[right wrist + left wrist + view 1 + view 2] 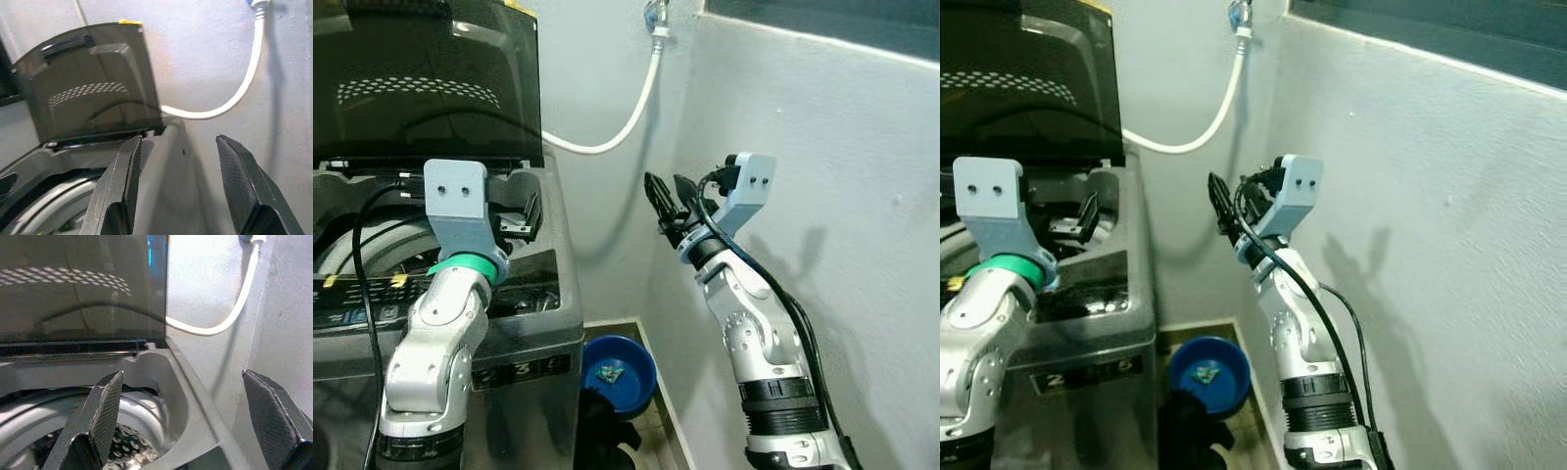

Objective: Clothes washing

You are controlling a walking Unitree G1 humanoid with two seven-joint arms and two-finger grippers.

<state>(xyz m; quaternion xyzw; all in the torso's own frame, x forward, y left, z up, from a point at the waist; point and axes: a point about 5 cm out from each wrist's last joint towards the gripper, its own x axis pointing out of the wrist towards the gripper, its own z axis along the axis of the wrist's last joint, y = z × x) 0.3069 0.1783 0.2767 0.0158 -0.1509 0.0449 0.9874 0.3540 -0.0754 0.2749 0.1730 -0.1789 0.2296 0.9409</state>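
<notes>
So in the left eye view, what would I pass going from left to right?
Left gripper over the washing machine with its raised lid → white hose → blue basin on the floor → right gripper → wall.

L arm raised lower left of frame, left pincer (pixel 522 217) fingers spread, empty. R arm raised centre-right, right pincer (pixel 666 203) fingers apart, pointing up-left, empty.
</notes>
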